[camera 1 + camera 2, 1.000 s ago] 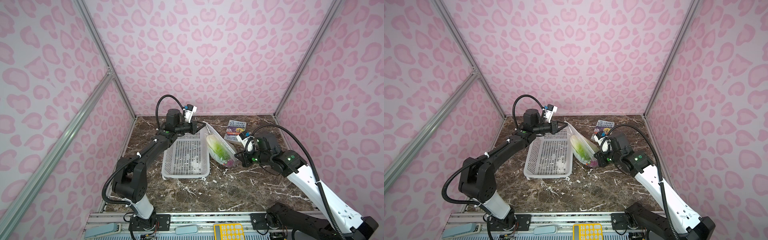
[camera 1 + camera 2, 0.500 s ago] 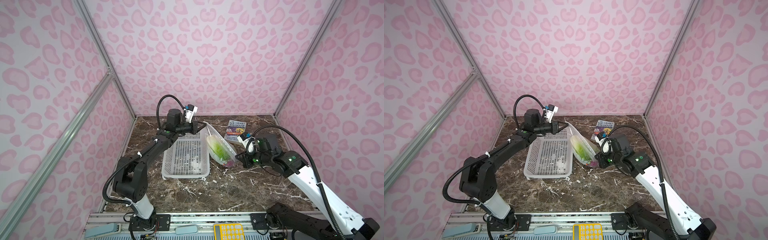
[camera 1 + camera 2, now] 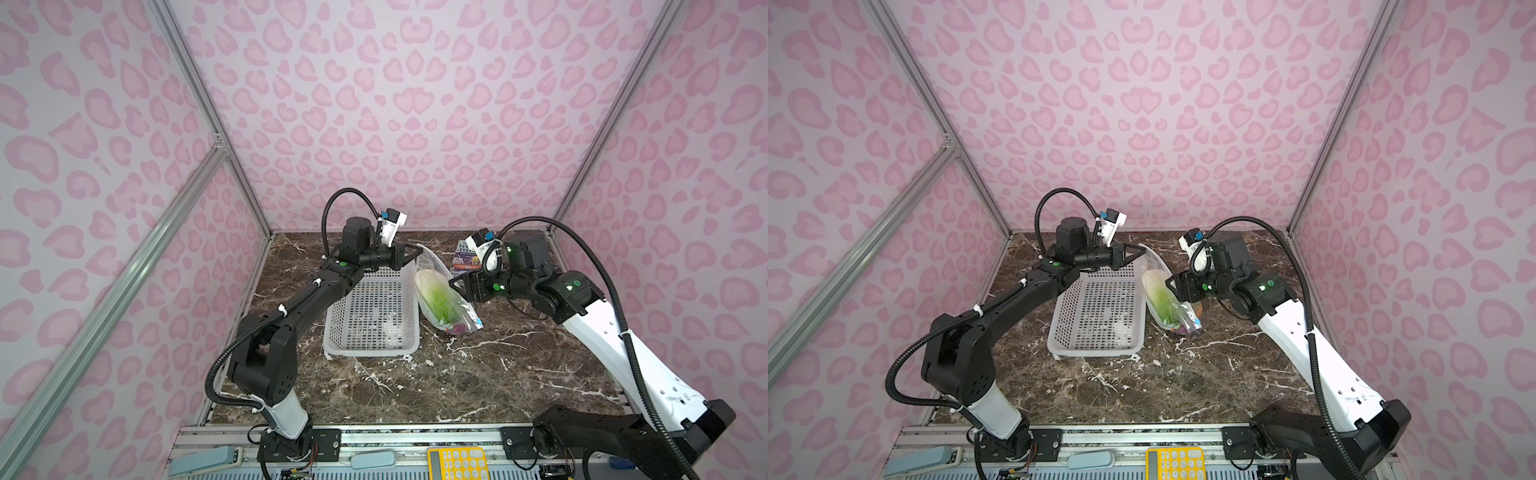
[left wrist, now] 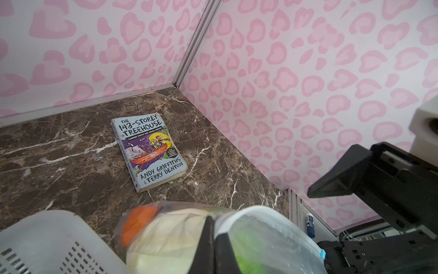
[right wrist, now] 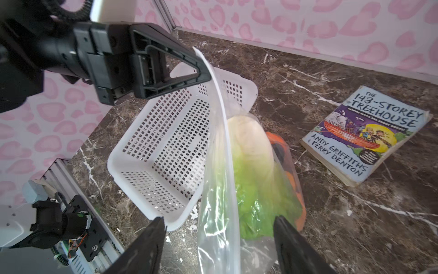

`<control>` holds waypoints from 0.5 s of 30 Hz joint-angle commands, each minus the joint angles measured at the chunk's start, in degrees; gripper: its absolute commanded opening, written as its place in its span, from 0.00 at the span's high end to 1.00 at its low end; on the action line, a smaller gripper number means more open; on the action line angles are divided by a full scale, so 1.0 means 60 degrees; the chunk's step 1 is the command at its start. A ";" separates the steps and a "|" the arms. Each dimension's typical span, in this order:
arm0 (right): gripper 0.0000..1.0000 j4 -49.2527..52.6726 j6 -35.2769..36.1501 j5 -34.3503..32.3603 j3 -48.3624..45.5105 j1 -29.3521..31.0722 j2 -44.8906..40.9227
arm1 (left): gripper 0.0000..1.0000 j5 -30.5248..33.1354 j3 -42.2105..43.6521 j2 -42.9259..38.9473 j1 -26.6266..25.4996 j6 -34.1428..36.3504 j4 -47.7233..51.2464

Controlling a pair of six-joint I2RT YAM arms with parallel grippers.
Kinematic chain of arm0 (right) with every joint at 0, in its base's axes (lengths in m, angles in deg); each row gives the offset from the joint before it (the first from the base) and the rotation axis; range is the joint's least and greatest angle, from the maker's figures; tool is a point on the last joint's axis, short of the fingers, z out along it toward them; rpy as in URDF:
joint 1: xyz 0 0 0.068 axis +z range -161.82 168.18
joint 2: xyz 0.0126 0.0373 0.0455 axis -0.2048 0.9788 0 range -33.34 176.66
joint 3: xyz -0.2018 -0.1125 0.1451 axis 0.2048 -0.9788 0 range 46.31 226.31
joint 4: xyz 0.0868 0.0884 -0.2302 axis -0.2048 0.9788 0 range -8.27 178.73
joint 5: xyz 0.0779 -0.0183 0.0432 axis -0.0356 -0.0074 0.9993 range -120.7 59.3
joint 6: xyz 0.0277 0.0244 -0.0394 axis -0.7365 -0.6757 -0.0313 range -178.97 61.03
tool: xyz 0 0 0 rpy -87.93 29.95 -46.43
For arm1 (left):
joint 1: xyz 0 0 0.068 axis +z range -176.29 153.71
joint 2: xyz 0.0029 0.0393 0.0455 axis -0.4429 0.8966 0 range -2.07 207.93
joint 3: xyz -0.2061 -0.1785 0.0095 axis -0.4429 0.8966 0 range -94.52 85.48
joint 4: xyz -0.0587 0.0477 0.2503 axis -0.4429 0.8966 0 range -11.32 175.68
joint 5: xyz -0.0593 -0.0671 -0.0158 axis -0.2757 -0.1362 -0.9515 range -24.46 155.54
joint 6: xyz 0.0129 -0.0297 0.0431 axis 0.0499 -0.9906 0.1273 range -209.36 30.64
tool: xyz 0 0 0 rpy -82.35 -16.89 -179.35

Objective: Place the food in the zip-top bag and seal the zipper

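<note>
The zip-top bag point(image 3: 444, 299) point(image 3: 1169, 303) hangs slanted to the right of the basket, its lower end on the table. Inside it lies food: a green-and-white cabbage point(image 5: 251, 154), an orange piece point(image 5: 277, 144) and something purple point(image 3: 457, 328) at the bottom. My left gripper point(image 3: 415, 253) point(image 4: 214, 223) is shut on the top corner of the bag's mouth. The zipper strip point(image 5: 220, 106) runs down from there to its blue slider tab point(image 4: 322, 254). My right gripper point(image 5: 218, 220) point(image 3: 455, 286) is open, its jaws wide on either side of the bag and not touching it.
A white perforated basket point(image 3: 372, 351) stands left of the bag with no food visible in it. A paperback book point(image 3: 465, 259) point(image 4: 148, 149) lies at the back right, behind my right gripper. Pink patterned walls close the back and both sides.
My right gripper has opened from shut and let go of the bag. It has drawn up a little along the bag. The left gripper still holds the bag's corner in the same place.
</note>
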 commanded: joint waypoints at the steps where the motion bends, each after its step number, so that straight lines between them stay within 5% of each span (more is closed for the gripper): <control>1: 0.26 -0.0351 -0.0098 -0.0722 -0.0273 0.0198 0.0098 | 0.96 -0.0202 -0.0151 0.0007 -0.0009 0.0168 -0.0169; 10: 0.33 -0.1185 -0.0553 -0.1050 -0.1077 0.0848 0.0688 | 0.96 -0.0199 -0.0107 -0.0008 -0.0009 0.0097 -0.0169; 15: 0.68 -0.1570 -0.0912 -0.1063 -0.1067 0.1093 0.1081 | 0.96 -0.0218 -0.0136 -0.0051 -0.0039 0.0023 -0.0169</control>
